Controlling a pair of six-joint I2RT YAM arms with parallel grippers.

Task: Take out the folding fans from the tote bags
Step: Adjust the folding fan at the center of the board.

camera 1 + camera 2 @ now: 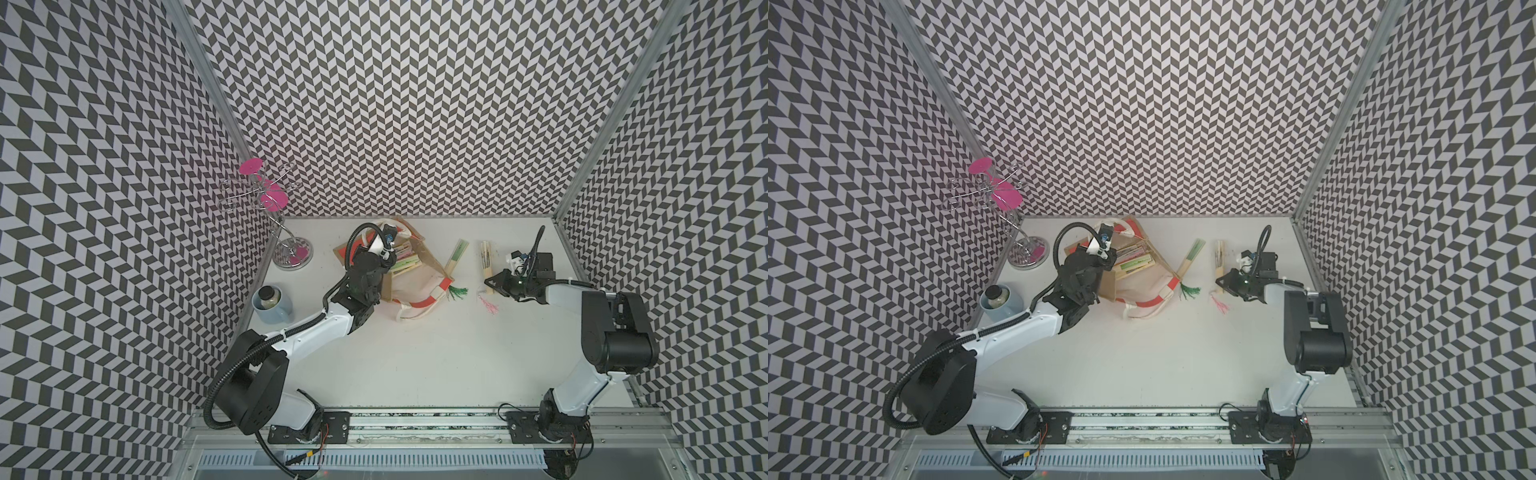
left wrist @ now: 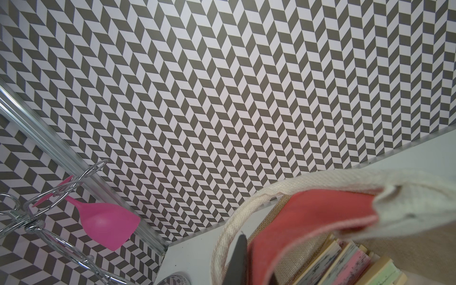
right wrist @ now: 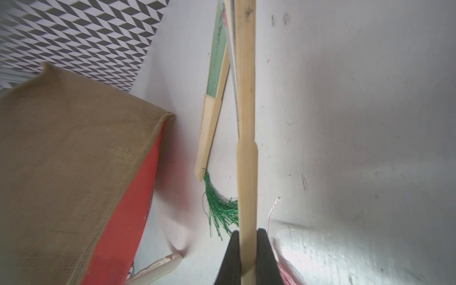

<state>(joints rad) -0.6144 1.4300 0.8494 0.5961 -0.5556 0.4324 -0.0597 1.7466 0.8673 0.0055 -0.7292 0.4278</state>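
Gently, treat folding fan [image 3: 246,123] as light, stiff bamboo, best pinched at its pivot end, as clamped in jaws of right gripper [image 3: 248,256] outside tote bag [image 1: 411,282], with jaws of left gripper [image 1: 390,249] pressed onto its red rim above fans inside [image 1: 405,259].

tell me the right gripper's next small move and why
Probably open the right gripper and let go: it is shut on a fan that looks down at the table, beside the green-tasselled fan already out. More fans wait in the bag.

One tote bag [image 1: 415,284], two fans [image 1: 457,254] out, perhaps five inside.
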